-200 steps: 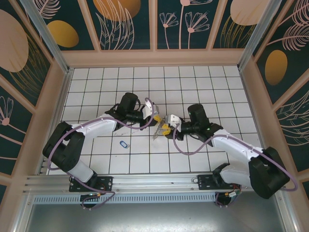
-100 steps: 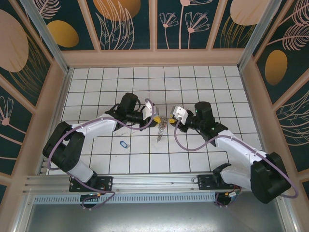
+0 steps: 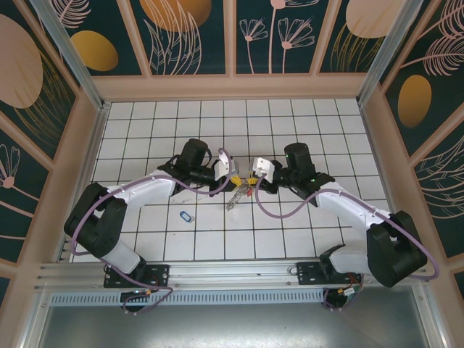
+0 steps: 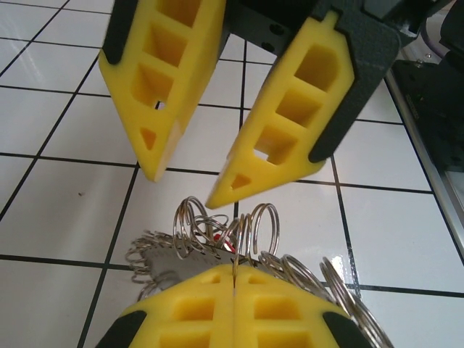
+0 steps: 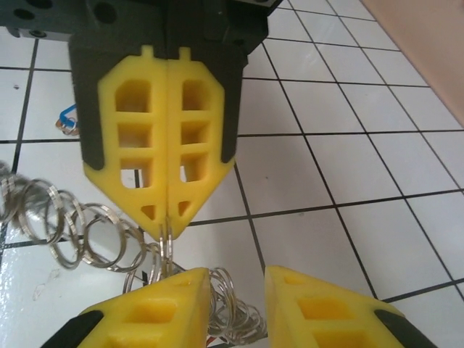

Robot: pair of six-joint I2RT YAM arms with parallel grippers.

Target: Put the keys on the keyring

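Note:
The keyring [image 3: 233, 198] is a bunch of silver wire rings hanging from my left gripper [image 3: 236, 180], which is shut on one ring. From the left wrist the yellow fingers [image 4: 181, 312] meet at the bottom with the keyring [image 4: 255, 230] fanned out past them and a red bit of a key [image 4: 217, 238] showing among the rings. My right gripper [image 3: 251, 185] faces it, open, tips just beside the rings. In the right wrist view my right gripper [image 5: 239, 308] straddles some of the keyring [image 5: 72, 228]. A blue key [image 3: 186, 216] lies on the tiles.
The floor is white tile with black lines. The blue key [image 5: 69, 119] lies behind the left gripper [image 5: 168, 217] in the right wrist view. Wooden walls [image 3: 80, 159] close in the sides and back.
My right gripper drew back to the right, then came in again to the keyring. The keyring's hanging end swung slightly. The left arm stayed put.

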